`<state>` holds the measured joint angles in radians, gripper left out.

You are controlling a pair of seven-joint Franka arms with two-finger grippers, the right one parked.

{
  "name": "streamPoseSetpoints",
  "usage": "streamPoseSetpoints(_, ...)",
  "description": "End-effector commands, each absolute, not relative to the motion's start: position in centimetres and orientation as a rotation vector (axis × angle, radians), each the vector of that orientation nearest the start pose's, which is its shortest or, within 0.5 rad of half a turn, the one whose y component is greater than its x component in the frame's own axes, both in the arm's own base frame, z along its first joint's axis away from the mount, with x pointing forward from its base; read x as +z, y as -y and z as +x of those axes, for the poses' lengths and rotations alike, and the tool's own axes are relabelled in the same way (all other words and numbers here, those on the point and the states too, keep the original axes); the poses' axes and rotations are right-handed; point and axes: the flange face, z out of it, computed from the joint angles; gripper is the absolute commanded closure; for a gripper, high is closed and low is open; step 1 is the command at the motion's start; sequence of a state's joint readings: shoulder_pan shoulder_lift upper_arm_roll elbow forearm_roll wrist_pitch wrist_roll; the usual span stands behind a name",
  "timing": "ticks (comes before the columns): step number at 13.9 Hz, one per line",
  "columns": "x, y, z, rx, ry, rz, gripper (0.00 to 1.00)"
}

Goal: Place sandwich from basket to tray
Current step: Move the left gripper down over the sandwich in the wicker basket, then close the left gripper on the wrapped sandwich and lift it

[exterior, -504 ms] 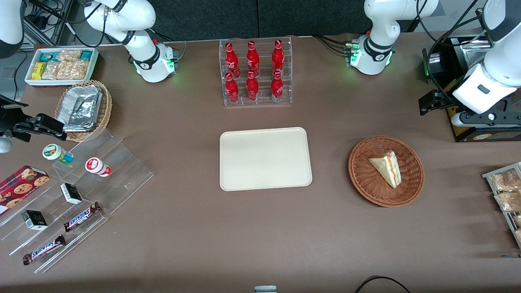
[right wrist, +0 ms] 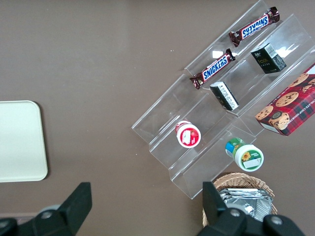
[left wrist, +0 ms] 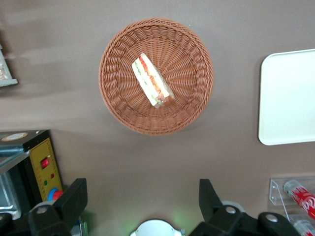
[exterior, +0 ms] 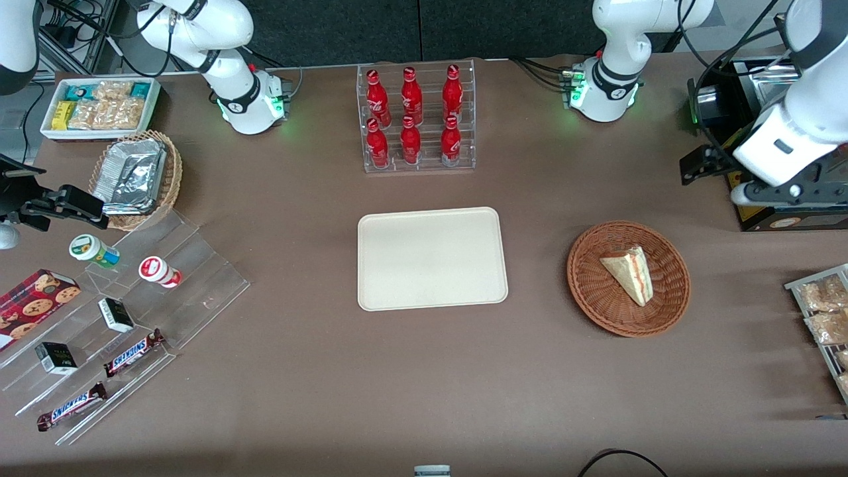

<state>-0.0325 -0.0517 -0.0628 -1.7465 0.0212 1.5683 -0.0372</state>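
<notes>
The sandwich [exterior: 629, 273] is a pale bread wedge with a pink-orange filling stripe. It lies in the reddish-brown wicker basket [exterior: 591, 301] toward the working arm's end of the table. The cream tray [exterior: 430, 258] lies flat and bare at mid-table, beside the basket. My left gripper [exterior: 785, 194] hangs high above the table edge, farther from the front camera than the basket and apart from it. The left wrist view shows the gripper [left wrist: 141, 199] open and empty, with the sandwich [left wrist: 151, 81], the basket [left wrist: 118, 105] and a tray corner [left wrist: 290, 98] below.
A clear rack of red bottles [exterior: 416, 119] stands farther from the camera than the tray. A black and yellow device [exterior: 762, 218] sits under my left arm. A wire rack of bagged snacks [exterior: 821, 318] lies near the basket. An acrylic stand with snacks [exterior: 132, 318] is toward the parked arm's end.
My left gripper has hardly moved. The sandwich, basket and tray have not moved.
</notes>
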Motion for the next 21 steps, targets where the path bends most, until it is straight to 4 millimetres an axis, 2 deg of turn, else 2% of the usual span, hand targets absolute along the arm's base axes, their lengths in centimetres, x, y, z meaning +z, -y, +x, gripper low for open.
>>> streamPoseSetpoints(1, 52.5, 4.9, 53.0, 0.169, -0.113, -3.115, 0.00)
streamPoseSetpoints(6, 43.9, 4.9, 53.3, 0.080, -0.087, -3.123, 0.00)
streamPoseSetpoints(10, 38.1, 4.9, 53.0, 0.043, 0.107, -3.125, 0.00)
streamPoseSetpoints(12, 35.6, 4.9, 53.2, 0.038, 0.150, -3.126, 0.00)
streamPoseSetpoints(16, 32.5, 4.6, 53.7, 0.014, 0.385, -3.107, 0.00)
streamPoseSetpoints(21, 29.6, 4.6, 54.1, -0.040, 0.534, -3.097, 0.00)
